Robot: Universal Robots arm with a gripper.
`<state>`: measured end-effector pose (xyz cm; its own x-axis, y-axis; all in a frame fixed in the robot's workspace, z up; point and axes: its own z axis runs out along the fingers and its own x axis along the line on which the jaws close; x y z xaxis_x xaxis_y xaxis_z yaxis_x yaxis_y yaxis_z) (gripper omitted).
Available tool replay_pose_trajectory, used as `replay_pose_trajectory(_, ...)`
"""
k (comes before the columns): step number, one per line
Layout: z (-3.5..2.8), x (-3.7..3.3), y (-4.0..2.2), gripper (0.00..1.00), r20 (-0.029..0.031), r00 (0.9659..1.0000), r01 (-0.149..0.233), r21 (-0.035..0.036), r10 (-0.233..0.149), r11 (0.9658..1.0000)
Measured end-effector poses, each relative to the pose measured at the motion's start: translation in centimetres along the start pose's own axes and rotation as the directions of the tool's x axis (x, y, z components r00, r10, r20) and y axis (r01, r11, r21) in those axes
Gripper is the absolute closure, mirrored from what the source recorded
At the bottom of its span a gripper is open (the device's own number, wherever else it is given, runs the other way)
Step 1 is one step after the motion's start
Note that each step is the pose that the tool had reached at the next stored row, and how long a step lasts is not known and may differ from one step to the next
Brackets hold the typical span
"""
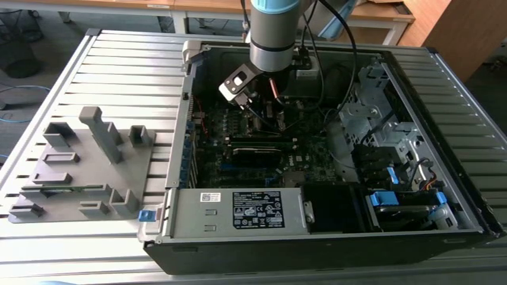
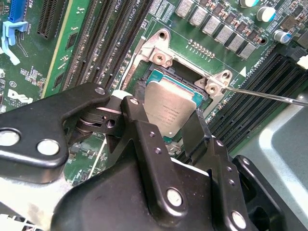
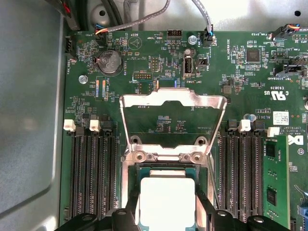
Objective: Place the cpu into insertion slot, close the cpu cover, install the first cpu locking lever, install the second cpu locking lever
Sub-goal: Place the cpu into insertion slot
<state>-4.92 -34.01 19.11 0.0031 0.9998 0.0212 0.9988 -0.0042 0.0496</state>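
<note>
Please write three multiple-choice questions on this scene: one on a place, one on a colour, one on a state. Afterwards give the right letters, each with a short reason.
1. Where is the cpu?
A. On the grey rack outside the case
B. In the gripper, at the slot
C. On the power supply

2. Which colour is the board?
A. Red
B. White
C. Green

3. How is the cover?
A. Open, swung back off the slot
B. Shut over the cpu
C. Lying outside the case

Answers:
1 B: in both wrist views the gripper flanks the cpu at the slot.
2 C: the board is green in both wrist views.
3 A: in the first wrist view the cover stands apart from the cpu, with the board seen through its window.
</note>
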Motion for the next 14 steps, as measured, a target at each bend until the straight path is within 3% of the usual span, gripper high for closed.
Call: replay_pose_trajectory(14,0.06,0.03,0.01,0.45,-0.0016,1.0,0.0,-0.0004,0.0,1.0)
